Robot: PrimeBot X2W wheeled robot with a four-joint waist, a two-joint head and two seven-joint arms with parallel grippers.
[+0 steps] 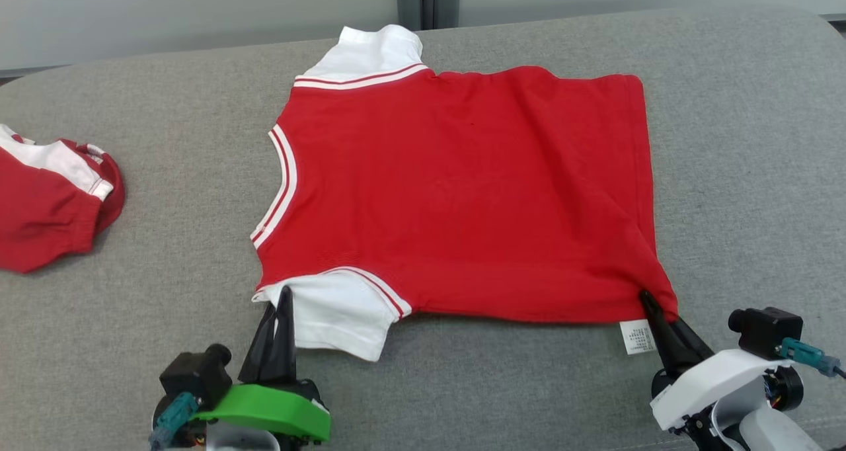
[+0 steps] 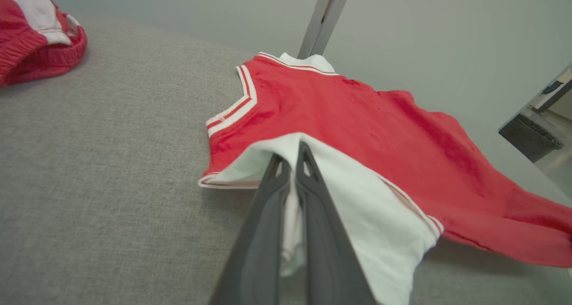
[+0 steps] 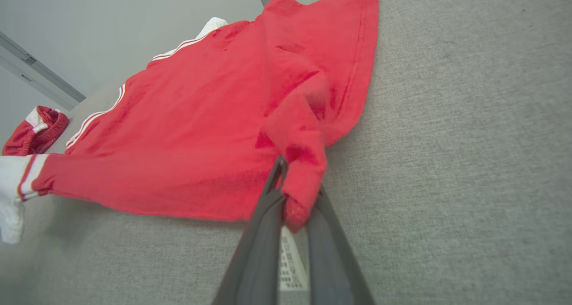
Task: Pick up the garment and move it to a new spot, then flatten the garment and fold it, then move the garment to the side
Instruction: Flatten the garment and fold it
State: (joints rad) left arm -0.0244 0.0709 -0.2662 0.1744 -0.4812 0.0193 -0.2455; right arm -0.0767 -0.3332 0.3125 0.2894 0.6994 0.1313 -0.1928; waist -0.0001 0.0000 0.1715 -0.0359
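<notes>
Far to my left a crumpled red-and-white piece (image 1: pixel 53 206) lies by itself on the grey padded surface (image 1: pixel 740 173), well apart from what I am working on. Next comes my left gripper (image 1: pixel 284 295), its two fingers pressed nearly together on the near white sleeve (image 1: pixel 340 315), with a fold of white cloth pinched between them close to where the sleeve meets the striped seam; the left wrist view shows that cloth running down between my fingers. The garment (image 1: pixel 462 193), a red shirt with white sleeves and striped trim, is spread almost flat across the middle of the surface, neck opening towards my left and hem towards my right, far sleeve pointing away from me. At the near hem corner my right gripper (image 1: pixel 651 305) is closed on a bunch of red fabric, and the cloth there is drawn up into a small ridge instead of lying flat. The care label (image 1: pixel 638 337) hangs out just beside those fingers. I judge this to be a light, limp knit: it will sag wherever I do not support it, stretch a little under pull, and drag against the rough upholstery rather than slide. Holding it at two points on the same long edge, sleeve seam and hem corner, seems right for carrying that edge over to the far one. The risks are a thin pinch slipping off, or catching only the top layer.
</notes>
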